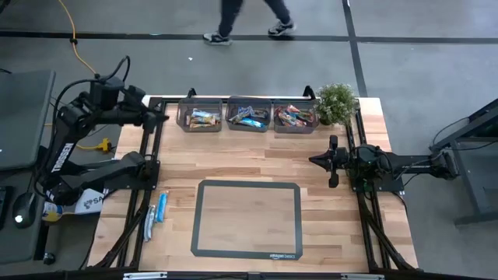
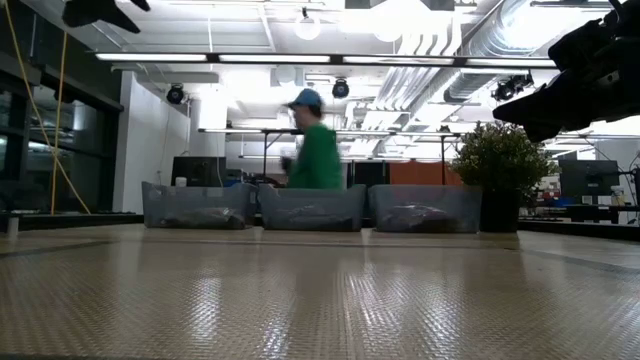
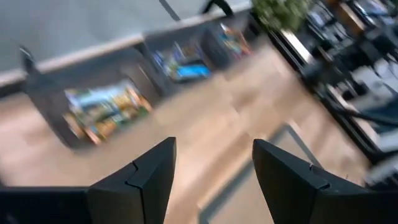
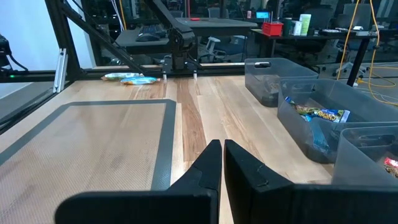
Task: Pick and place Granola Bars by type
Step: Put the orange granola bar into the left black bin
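From the left: two granola bars (image 1: 156,211) lie at the left edge of the desk (image 1: 249,155), pale blue and whitish, just outside the grey mat (image 1: 247,218), beside the left arm's base. My left tool (image 1: 159,117) hangs above the far-left corner of the desk, just left of the left bin (image 1: 201,114), its fingers (image 3: 140,180) spread with nothing between them. The left arm is folded back on itself, elbow out over the desk's left edge, wrist pointing toward the bins.

The left bin holds tan and green wrappers, the middle bin (image 1: 249,115) blue ones, the right bin (image 1: 295,115) red-pink ones. Most bars look sorted already; I judge the two at the edge are what remains.

My worry: those two bars lie close together near the arm's frame, so a descent there could catch both at once, or nudge one off the edge. A flat wrapper could also slip from a shallow pinch.

The potted plant (image 1: 337,102) stands at the far-right corner. The right tool (image 1: 325,161) waits over the right side, fingers pressed together and empty, its arm stretched level, pointing left.

A person (image 2: 315,145) walks past beyond the far edge.
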Robot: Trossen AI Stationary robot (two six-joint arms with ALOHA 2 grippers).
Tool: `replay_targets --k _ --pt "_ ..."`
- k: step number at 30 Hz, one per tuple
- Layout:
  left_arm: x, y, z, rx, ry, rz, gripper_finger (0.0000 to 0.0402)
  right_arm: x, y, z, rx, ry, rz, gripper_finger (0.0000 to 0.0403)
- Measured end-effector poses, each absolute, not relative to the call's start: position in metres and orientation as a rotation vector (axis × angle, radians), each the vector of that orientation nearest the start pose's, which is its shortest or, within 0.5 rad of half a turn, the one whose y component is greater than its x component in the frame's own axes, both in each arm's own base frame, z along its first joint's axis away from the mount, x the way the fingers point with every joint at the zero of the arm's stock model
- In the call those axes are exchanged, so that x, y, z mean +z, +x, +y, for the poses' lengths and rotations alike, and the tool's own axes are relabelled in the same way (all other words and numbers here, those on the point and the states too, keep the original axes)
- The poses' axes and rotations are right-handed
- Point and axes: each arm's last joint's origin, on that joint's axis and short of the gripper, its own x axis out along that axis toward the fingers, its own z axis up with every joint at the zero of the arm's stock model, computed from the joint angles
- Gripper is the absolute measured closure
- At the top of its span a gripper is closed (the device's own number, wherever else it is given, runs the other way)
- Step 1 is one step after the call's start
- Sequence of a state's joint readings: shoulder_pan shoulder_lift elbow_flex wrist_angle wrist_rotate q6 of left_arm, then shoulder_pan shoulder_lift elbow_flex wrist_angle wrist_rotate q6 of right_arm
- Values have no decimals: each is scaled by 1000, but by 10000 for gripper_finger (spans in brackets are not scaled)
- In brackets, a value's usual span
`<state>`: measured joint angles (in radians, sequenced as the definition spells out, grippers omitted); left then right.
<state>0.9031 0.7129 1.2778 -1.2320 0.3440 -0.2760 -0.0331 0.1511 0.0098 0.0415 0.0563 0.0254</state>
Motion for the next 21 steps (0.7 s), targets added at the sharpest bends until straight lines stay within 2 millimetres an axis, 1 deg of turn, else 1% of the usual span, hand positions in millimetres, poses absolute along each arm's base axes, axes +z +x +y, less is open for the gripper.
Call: replay_targets --k 7,12,17,21 --pt "389 40 29 457 -724 591 193 158 106 -5 -90 24 99 400" --pt "382 31 13 317 -685 680 193 159 106 -5 -91 24 99 400" --pt "383 26 2 147 -595 636 193 158 106 -5 -90 24 99 401" --pt "383 22 -3 139 -579 619 193 158 106 -5 -91 24 99 400"
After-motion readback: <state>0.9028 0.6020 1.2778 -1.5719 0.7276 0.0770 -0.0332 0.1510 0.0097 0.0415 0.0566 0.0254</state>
